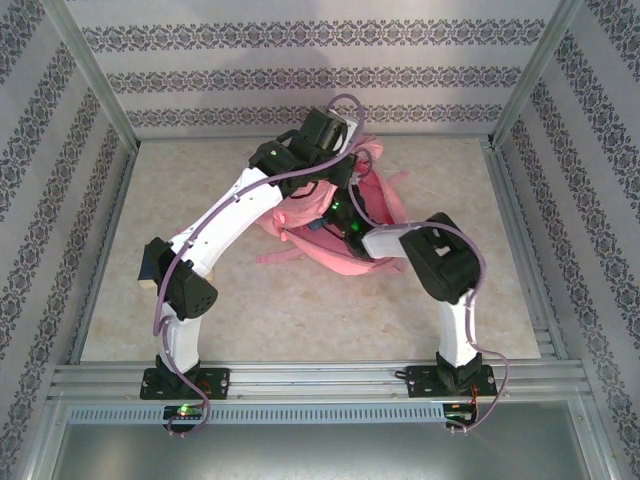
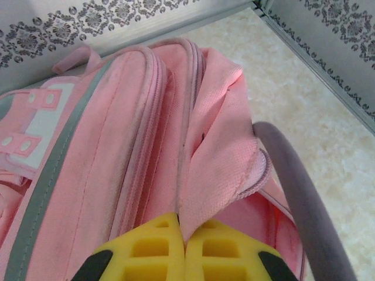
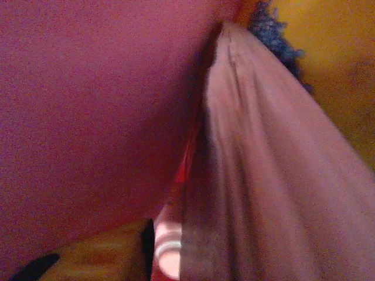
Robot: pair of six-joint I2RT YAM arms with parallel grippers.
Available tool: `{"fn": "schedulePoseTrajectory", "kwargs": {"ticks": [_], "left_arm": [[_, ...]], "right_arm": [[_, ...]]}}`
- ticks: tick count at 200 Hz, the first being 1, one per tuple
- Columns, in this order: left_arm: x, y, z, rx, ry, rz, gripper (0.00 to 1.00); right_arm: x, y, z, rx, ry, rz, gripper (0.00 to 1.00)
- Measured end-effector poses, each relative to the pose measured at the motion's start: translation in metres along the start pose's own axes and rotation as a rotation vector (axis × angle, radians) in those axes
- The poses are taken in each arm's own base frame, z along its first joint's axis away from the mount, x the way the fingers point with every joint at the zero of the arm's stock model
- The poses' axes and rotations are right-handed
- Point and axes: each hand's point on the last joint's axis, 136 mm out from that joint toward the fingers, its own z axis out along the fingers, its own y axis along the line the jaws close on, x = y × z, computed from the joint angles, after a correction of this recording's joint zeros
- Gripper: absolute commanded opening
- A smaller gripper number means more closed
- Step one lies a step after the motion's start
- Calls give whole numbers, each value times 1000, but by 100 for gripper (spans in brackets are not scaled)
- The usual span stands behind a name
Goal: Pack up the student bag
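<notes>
Bag [image 1: 335,258] is flopped down around the middle of the desk [image 1: 300,320], a bit toward the back wall, with both arms reaching over it. Left fingers [image 2: 146,249] are clamped tight on a fold of its pink fabric, right by the zipper edge. Right fingers [image 3: 99,257] are poked inside the bag, where it's all dim and pink with a fabric fold right in front, and they're partly spread, but honestly can't tell if they're gripping anything. There's a fuzzy blue bit [image 3: 272,32] up top.
</notes>
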Motion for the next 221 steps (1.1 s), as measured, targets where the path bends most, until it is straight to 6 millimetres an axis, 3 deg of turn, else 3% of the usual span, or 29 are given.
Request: {"fn": "schedulePoseTrajectory", "kwargs": {"ticks": [12, 34, 64, 95, 125, 157, 191, 221], "left_arm": [[-5, 4, 0, 6, -13, -20, 0], [-8, 7, 0, 24, -21, -47, 0], [-10, 11, 0, 40, -21, -86, 0], [-13, 15, 1, 52, -26, -119, 0], [-9, 11, 5, 77, -10, -143, 0], [-8, 7, 9, 96, -4, -160, 0], [-11, 7, 9, 99, -17, -167, 0], [-12, 6, 9, 105, -17, -181, 0]], "right_arm": [[0, 3, 3, -22, -11, 9, 60], [-1, 7, -4, -45, -8, 10, 64], [-3, 6, -36, -43, 30, -6, 69], [-5, 21, -75, -61, 73, -41, 75], [-5, 25, -95, -54, 96, -70, 76], [-7, -4, -103, 37, 117, -45, 49], [0, -25, -112, 111, 162, -19, 11], [3, -27, -110, 123, 176, -14, 0]]}}
